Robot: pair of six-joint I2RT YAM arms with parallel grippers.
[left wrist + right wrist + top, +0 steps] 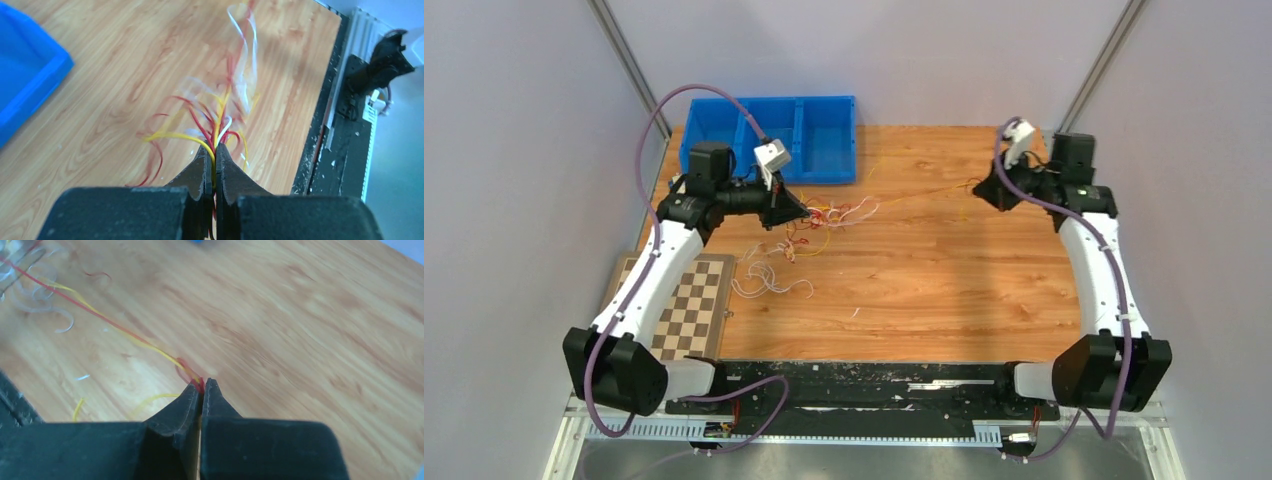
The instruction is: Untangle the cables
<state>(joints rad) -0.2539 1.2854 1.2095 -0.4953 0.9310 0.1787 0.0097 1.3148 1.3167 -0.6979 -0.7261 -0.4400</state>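
Now the pulling-apart step is in hand. The left gripper (805, 211), upper left of the top view, is clamped on the cables (832, 214). In the left wrist view its jaws are pressed together with a yellow wire and some red ones caught between them. The rest of the bunch fans out in front, partly blurred. The right gripper (977, 189), upper right of the top view, is clenched too. In its wrist view a red-yellow strand (120, 332) is pinched at the tips and is drawn out straight toward the upper left of the frame. In the top view this strand is seen as a thin line over the table (944, 290) between both grippers, approx. taut. White loops (769, 280) lie loose below the bunch, near the checkerboard (686, 305). The bin (824, 172) is just behind the left gripper.

Judged from this, little is untangled yet. For the next move a slow pull of the right arm away from the left is probably needed, w/ the left grip firm, so that the strand slips out and is not snapped. If the knot tightens, the pull should be eased.
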